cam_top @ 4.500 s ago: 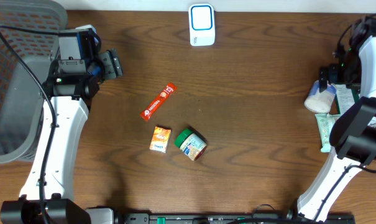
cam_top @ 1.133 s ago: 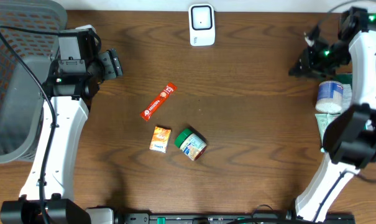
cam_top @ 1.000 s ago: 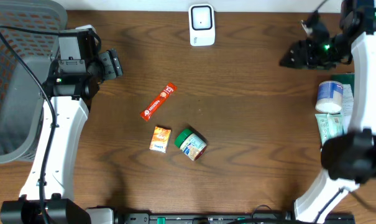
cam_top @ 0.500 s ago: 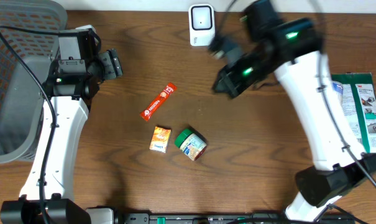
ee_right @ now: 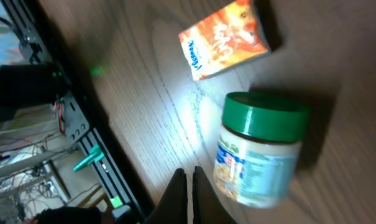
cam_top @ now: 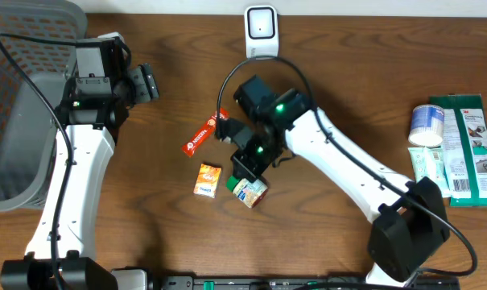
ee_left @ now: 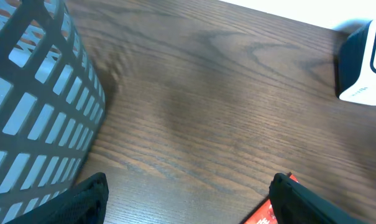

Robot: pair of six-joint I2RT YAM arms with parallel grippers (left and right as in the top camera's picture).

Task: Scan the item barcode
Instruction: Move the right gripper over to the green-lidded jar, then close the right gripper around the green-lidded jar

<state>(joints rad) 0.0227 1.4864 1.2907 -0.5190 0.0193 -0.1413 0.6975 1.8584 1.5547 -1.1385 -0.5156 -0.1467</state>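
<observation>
Right wrist view shows the right pincer [ee_right: 188,186] closed, empty, beside the jar [ee_right: 259,155] (green-lidded); overhead hides that; the left pincer [ee_left: 188,193] gapes open.

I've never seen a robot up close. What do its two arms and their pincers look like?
Both are built alike: long white shells linked by chunky black joints. The left arm and right arm each carry a small green light and a thin black cable looping alongside. The left gripper has two blunt black fingers; the right gripper shows thin dark ones.
</observation>
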